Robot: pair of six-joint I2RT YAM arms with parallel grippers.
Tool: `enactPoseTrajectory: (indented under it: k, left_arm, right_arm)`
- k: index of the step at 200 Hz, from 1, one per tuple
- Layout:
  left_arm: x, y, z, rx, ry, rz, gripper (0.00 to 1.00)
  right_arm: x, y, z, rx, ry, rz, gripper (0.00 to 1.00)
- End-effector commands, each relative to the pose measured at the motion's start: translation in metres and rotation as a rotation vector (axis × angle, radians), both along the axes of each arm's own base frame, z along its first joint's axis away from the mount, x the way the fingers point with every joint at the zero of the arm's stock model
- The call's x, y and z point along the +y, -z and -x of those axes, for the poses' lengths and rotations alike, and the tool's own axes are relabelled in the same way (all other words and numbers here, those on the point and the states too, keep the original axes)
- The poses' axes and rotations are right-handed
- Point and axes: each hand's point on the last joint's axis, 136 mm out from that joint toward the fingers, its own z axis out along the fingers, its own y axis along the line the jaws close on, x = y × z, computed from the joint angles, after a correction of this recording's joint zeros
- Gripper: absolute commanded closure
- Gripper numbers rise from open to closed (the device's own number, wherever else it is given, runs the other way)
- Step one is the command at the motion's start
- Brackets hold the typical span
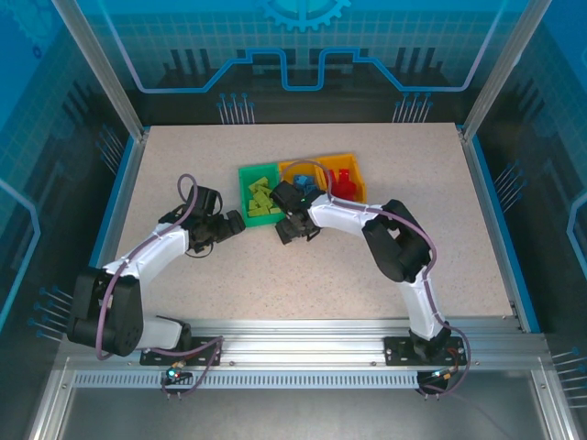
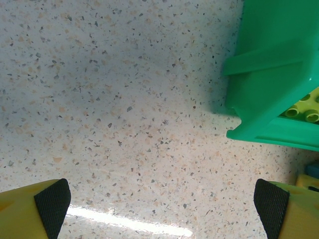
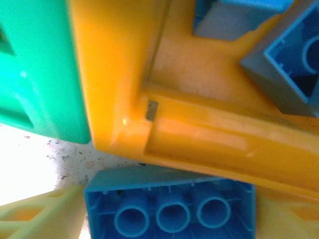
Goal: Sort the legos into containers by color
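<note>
blue lego brick [image 3: 169,204] upside down, tubes up, by green bin [image 3: 35,69] near right corner. likely light, rigid, slick; pinch short ends. right fingers [image 3: 35,219] flank it, grip cannot tell. left fingers [image 2: 20,211] wide apart, left of green bin.

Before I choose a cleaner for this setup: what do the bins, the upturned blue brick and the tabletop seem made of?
Orange bin and green bin: moulded plastic, smooth, with glossy highlights.
Blue brick: hard plastic, semi-gloss, with a hollow tubed underside.
Tabletop: speckled, probably laminate or a stone-look composite; a light streak reflects off it, so it has a slight sheen.
</note>
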Motion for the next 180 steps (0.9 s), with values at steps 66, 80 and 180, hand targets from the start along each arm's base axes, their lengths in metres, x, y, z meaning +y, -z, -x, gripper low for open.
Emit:
enactPoseTrajectory:
  k: [66, 80, 180]
  left_arm:
    - [-0.001, 0.003, 0.009, 0.012, -0.002, 0.009, 0.01]
    - [-0.001, 0.003, 0.009, 0.012, -0.001, 0.011, 0.01]
    - [0.0, 0.006, 0.011, 0.018, -0.003, 0.007, 0.01]
  right_arm:
    - [0.001, -0.024, 0.03, 0.005, 0.039, -0.007, 0.41]
    - [0.002, -0.044, 0.03, -0.018, 0.04, -0.043, 0.42]
    - [-0.013, -0.118, -0.068, -0.065, 0.141, -0.255, 0.41]
